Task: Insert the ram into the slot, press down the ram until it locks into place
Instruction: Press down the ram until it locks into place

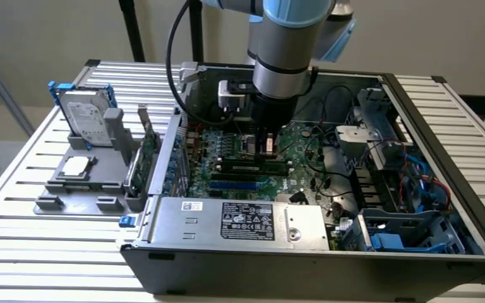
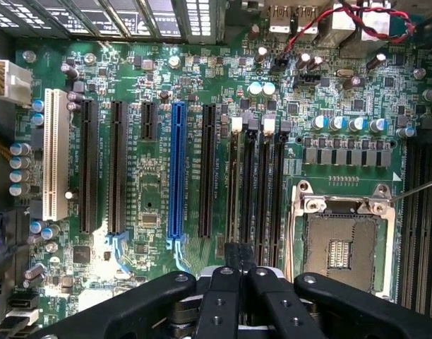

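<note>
My gripper [image 1: 265,150] reaches down into the open computer case [image 1: 428,126], right above the motherboard's memory slots [image 2: 258,183]. Its two black fingers [image 2: 229,258] are pressed together, shut, with their tips over the middle part of the slots. The ram [image 1: 251,165] appears as a long, thin green-and-dark strip standing in a slot just under the fingertips. In the wrist view it is edge-on, a narrow line in the slot [image 2: 234,183] running away from the fingers. Whether the fingertips touch its top edge cannot be made out.
An upright green expansion card [image 1: 148,154], a hard drive [image 1: 86,120] and a small chip [image 1: 76,165] sit on a grey fixture at the exterior view's left. Inside the case are a power supply [image 1: 242,221], cables, a CPU socket [image 2: 339,240] and a blue card slot [image 2: 176,169].
</note>
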Available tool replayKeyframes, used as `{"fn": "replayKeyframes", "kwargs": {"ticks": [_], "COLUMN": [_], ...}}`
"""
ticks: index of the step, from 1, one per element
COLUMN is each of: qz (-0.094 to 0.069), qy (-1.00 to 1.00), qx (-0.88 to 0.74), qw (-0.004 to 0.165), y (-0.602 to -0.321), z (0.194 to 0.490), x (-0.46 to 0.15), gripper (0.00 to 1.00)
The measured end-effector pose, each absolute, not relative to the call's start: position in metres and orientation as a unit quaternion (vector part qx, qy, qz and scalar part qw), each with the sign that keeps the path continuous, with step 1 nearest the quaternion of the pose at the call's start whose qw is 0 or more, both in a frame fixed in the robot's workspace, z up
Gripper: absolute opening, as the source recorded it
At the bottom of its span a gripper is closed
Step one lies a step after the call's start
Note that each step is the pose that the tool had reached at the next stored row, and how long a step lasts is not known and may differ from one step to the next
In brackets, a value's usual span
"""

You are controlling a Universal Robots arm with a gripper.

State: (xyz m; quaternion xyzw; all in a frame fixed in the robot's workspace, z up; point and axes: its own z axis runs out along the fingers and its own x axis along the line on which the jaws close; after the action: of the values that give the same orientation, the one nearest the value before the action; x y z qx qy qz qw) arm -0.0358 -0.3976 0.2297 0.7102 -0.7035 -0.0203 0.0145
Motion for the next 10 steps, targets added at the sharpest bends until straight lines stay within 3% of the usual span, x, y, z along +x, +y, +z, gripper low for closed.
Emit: {"fn": "replayKeyframes", "kwargs": {"ticks": [5, 10], "qz": [-0.02, -0.02], "qy": [-0.706, -0.706], "qx": [0.708, 0.708], "qw": [0.014, 0.013], "y": [-0.397, -0.397], "z": [0.225, 0.245], "x": [-0.036, -0.036], "gripper": [0.11, 0.11]}}
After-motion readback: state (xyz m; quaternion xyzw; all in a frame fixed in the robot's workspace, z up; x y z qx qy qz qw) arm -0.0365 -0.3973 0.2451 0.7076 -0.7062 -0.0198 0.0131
